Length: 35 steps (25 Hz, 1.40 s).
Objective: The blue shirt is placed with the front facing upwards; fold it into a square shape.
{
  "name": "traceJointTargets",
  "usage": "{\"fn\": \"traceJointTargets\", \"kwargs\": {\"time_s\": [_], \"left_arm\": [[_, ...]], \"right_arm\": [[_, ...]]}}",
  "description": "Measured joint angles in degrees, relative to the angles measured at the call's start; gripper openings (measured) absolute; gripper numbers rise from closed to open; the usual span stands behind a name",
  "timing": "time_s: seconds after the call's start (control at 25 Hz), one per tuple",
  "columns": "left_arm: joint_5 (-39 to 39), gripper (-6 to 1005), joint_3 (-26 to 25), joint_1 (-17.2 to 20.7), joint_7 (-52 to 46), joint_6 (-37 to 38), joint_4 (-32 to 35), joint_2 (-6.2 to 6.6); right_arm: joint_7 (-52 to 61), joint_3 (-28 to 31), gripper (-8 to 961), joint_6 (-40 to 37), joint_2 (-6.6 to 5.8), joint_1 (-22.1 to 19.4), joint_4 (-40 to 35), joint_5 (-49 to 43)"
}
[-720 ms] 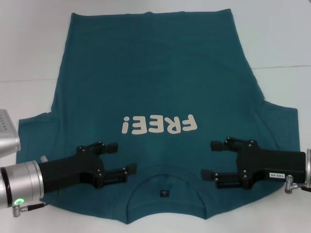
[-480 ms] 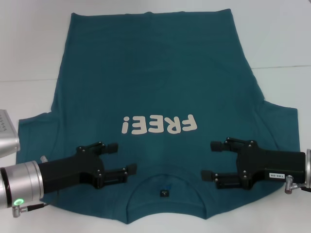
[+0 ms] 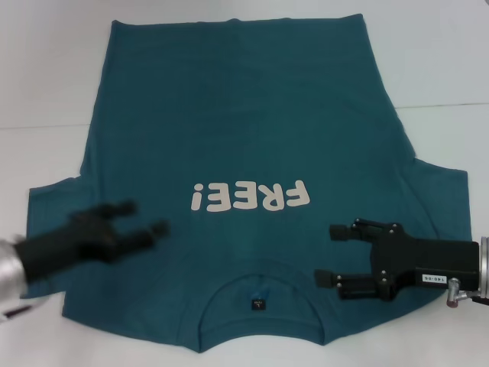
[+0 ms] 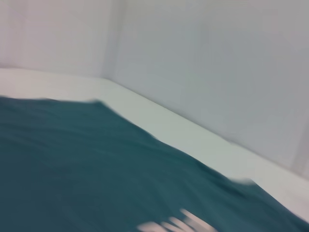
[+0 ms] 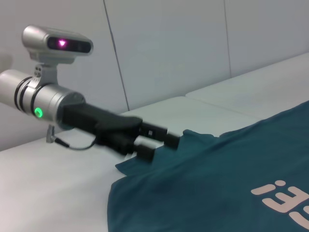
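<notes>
The blue shirt lies flat and face up on the white table, with the cream "FREE!" lettering toward me and the neck with its small dark label at the near edge. My left gripper is open and blurred, over the shirt's near left part by the left sleeve. My right gripper is open and hovers over the shirt just right of the collar. The shirt also shows in the left wrist view and in the right wrist view, where the left gripper hangs over the sleeve edge.
The white table shows bare on both sides of the shirt and beyond its far hem. A seam crosses the table. A pale wall stands behind the table in the wrist views.
My left gripper has swung left and away from the collar, toward the left sleeve, and is blurred with motion. The right gripper and the shirt have not moved.
</notes>
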Motion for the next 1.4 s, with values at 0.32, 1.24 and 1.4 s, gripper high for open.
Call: {"fn": "traceJointTargets", "kwargs": {"time_s": [0.32, 1.24, 1.4], "left_arm": [[0.4, 874, -11.7, 1.5, -9.4, -10.6, 5.5, 0.94], [14.3, 869, -10.2, 1.1, -30.7, -20.8, 0.8, 3.64], [14.4, 868, -8.0, 0.9, -30.7, -20.6, 0.8, 3.56]], "right_arm": [[0.0, 0.0, 942, -0.1, 0.0, -0.2, 0.1, 0.1], [-0.6, 0.0, 941, 0.7, -0.17, 0.7, 0.6, 0.0], [-0.6, 0.0, 941, 0.8, -0.09, 0.7, 0.8, -0.1]]}}
